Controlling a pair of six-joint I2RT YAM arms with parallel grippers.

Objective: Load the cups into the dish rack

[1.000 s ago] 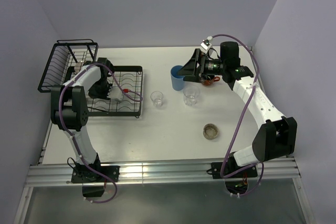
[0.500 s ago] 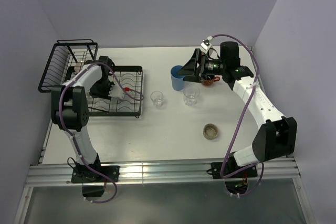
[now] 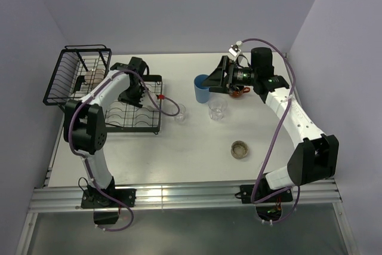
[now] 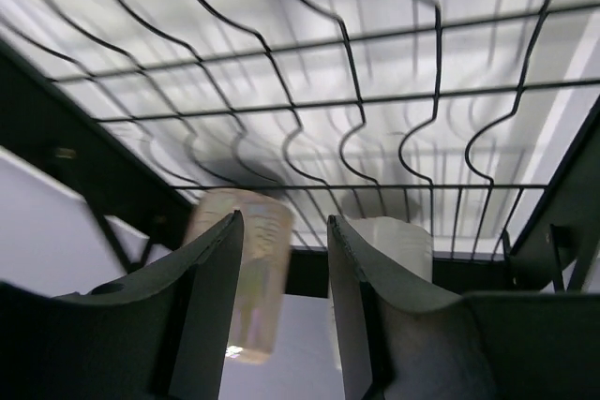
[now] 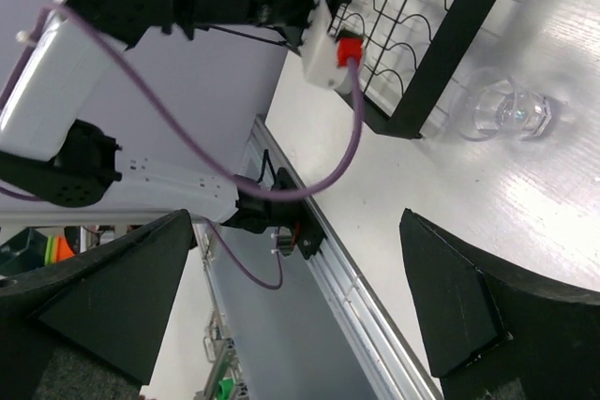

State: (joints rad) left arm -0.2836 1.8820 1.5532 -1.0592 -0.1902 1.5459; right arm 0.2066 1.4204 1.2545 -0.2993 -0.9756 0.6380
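Right gripper (image 3: 212, 83) wide open, empty. Blue tumbler (image 3: 202, 89) stands upright on the worktop (image 3: 197, 147) well below the level of its fingertips. Right arm nearest. Dish rack (image 3: 131, 129) well apart, on the left side.

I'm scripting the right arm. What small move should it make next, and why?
Probably ease the right gripper onto the blue tumbler and close: its jaws stand wide open well above the level of the tumbler, which sits on the table, outside the dish rack.
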